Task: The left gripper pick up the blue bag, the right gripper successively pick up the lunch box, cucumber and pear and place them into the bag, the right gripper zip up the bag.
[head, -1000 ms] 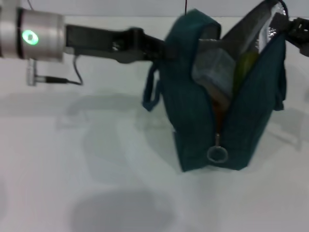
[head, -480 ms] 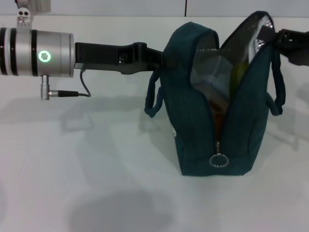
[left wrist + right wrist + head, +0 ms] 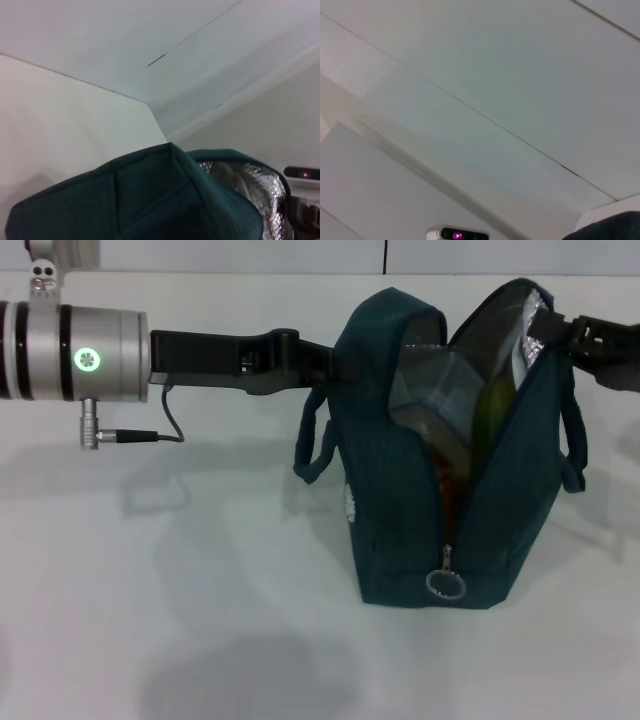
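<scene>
Roughly: left gripper (image 3: 335, 362) reaches the near rim of the blue bag (image 3: 400, 500) standing on the white table (image 3: 180, 620); jaws hidden behind fabric, can't tell. Bag looks soft, floppy, loaded; best grip seems rim or handles. Ring zipper pull (image 3: 446, 583) low. Contents unclear. Right gripper (image 3: 560, 332) at far rim, jaws unreadable.

The white worktop (image 3: 200, 620) lies open in front of and to the left of the dark teal fabric bag with silver foil lining (image 3: 400, 490), which stands upright right of centre. The bag's mouth gapes at the top, but a clear plastic box (image 3: 435, 390) fills much of the opening. The left black two-fingered claw (image 3: 325, 360) and its silver arm bar the way along the bag's left wall; the right black claw (image 3: 560, 332) sits at the right rim.
</scene>
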Motion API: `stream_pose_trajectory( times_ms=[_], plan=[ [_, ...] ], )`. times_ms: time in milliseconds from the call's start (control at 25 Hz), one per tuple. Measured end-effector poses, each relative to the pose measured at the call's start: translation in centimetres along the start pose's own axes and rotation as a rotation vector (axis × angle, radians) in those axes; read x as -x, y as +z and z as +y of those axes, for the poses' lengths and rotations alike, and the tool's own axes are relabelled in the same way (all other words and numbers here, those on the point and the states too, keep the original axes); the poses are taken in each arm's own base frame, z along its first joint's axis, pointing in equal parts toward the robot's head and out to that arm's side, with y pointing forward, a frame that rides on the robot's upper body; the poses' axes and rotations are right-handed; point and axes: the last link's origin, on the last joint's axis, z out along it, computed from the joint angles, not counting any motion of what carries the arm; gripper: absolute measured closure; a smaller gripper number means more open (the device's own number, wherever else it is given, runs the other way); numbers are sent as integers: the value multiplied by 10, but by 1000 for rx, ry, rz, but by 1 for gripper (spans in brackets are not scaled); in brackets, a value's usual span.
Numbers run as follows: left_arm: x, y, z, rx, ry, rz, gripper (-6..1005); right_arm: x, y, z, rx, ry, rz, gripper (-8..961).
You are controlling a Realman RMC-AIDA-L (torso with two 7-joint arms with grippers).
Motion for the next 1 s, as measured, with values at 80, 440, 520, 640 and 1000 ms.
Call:
stream_pose_trajectory(
  times_ms=[80, 440, 520, 640, 1000],
  plan=[
    [0, -1, 0, -1, -1, 0, 881, -3, -3, 0, 2, -9, -1, 871],
    [2, -2, -2, -8, -5, -4, 879, -15, -31, 6, 25, -56, -18, 610],
    [2, -2, -2, -9, -4, -5, 879, -20, -45, 8, 19, -63, -48, 557],
    [2, -1, -2, -8, -4, -5, 878, -30, -64, 12, 28, -95, -77, 460],
    [1, 2, -4, -15, -7, 11, 877, -96, -69, 26, 132, -363, 51, 290]
  ],
)
